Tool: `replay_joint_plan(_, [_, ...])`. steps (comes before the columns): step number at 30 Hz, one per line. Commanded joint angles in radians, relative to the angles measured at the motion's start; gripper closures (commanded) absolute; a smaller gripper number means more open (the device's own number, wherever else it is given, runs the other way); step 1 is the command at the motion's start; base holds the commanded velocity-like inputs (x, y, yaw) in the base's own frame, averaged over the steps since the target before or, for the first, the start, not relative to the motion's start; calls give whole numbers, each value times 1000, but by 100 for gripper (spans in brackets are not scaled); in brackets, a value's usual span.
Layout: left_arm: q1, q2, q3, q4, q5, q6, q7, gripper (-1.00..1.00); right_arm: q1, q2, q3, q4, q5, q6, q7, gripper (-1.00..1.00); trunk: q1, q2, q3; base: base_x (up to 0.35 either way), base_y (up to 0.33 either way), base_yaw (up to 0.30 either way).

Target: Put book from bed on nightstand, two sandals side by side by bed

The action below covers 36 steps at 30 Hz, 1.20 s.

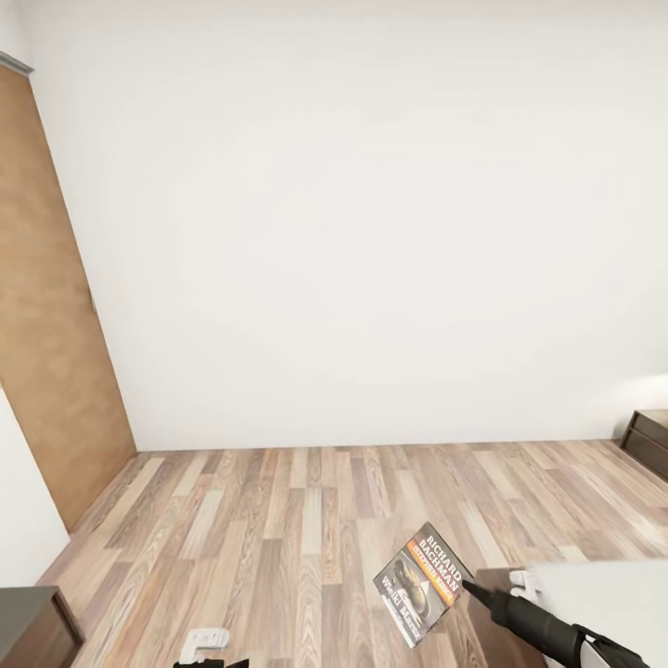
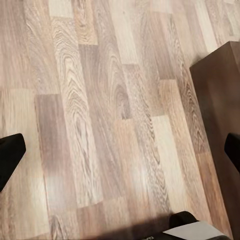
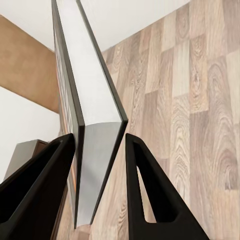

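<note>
Right claw [image 3: 100, 150] gripping the book [image 1: 422, 583]

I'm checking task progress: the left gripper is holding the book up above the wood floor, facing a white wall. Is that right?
One thing is off: the right gripper holds the book, not the left. The head view shows it at the right arm's tip, and the right wrist view shows it between the fingers. The wood floor and white wall are correct.

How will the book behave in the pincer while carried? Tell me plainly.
The book looks thick but probably light, so the right pincer should carry it easily. It is pinched near one edge and sticks out far, so it may sag or pivot. Its glossy cover could be slippery.
</note>
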Motion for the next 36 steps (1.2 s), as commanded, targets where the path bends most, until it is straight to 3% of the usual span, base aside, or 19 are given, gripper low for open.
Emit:
replay_joint_plan(1, [-1, 0, 8, 1, -11, -5, -2, -100, -1, 0, -14, -1, 9, 4, 4, 100, 1, -1, -1, 332, 0, 0])
replay_joint_plan(36, [-1, 0, 8, 1, -10, -5, -2, -100, -1, 0, -14, -1, 9, 5, 4, 100, 1, -1, -1, 332, 0, 0])
